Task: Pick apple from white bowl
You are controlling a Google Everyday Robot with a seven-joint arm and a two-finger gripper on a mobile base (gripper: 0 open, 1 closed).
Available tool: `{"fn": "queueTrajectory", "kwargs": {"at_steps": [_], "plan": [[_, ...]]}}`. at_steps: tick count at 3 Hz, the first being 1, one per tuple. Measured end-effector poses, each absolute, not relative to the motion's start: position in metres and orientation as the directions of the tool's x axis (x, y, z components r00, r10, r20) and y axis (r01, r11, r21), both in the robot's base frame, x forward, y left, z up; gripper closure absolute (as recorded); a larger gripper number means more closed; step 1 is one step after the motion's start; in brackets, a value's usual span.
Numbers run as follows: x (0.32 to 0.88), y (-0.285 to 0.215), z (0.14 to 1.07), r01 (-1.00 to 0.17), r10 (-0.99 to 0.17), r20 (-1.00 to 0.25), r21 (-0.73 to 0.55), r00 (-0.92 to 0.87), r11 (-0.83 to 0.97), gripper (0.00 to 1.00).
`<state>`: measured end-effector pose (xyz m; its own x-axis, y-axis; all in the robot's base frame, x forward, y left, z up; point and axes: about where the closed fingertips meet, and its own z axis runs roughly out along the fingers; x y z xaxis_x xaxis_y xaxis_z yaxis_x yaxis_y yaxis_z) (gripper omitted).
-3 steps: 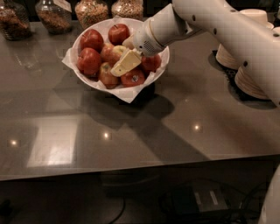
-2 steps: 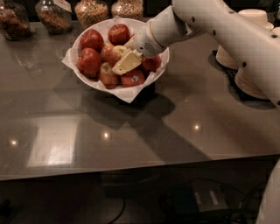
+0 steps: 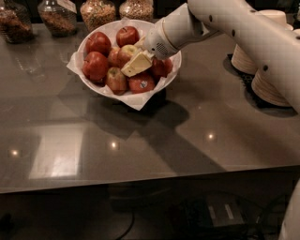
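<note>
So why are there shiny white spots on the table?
In the camera view, lights reflect off the glossy table: one big pale patch and small dots; the arm and white bowl throw a dark shadow across it; the gripper sits among the apples in the bowl.

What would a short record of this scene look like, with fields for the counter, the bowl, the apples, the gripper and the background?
surface: dark glossy counter
white bowl: back of the counter, left of centre, paper-lined, paper corners over the rim
apples: several red ones piled in the bowl
gripper: down at the middle of the pile
arm: white, reaching in from the right
back edge: jars of dry goods
right side: stacked beige paper bowls
</note>
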<state>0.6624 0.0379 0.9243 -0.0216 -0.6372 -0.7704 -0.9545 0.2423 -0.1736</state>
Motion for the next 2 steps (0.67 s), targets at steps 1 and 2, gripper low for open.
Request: {"fn": "queueTrajectory", "kwargs": {"at_steps": [1, 2], "plan": [[0.653, 0.039, 0.950, -0.954, -0.616, -0.788, -0.204, 0.026, 0.221, 1.00], [0.629, 0.029, 0.979, -0.959, -0.593, -0.801, -0.228, 0.086, 0.168, 1.00]]}}
